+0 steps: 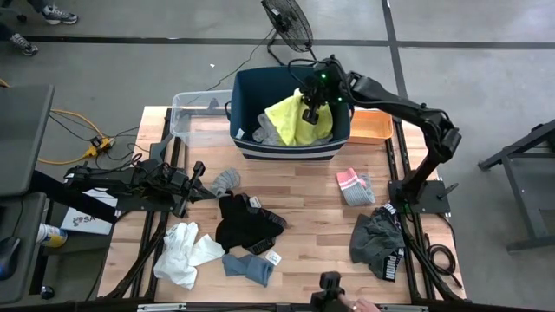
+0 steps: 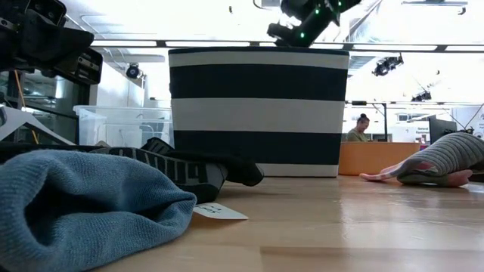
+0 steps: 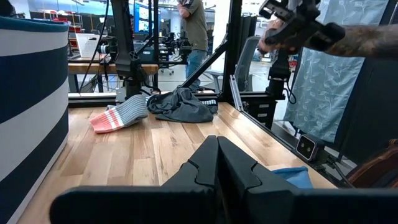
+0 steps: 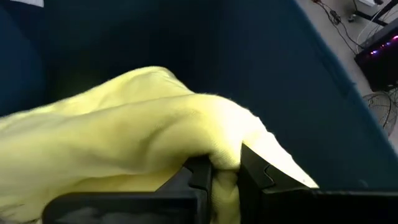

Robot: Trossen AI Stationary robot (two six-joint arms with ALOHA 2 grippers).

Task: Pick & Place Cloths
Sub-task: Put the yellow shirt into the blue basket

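Release was the step in hand: the right gripper [image 4: 225,177], clamped on the neon yellow shirt [image 1: 296,121], hung inside the navy tub [image 1: 247,91]; it should lower further before letting go. The left gripper [image 3: 217,163], fingers together, idled well outside the tub.

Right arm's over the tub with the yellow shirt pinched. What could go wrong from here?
1. The right gripper pinches only a small fold of the yellow shirt; it may slip out or snag on release.
2. The shirt spreads toward the tub rim, so part could drape over the edge instead of dropping in.
3. The left gripper waits shut near the grey sock; its next reach could drag that sock.
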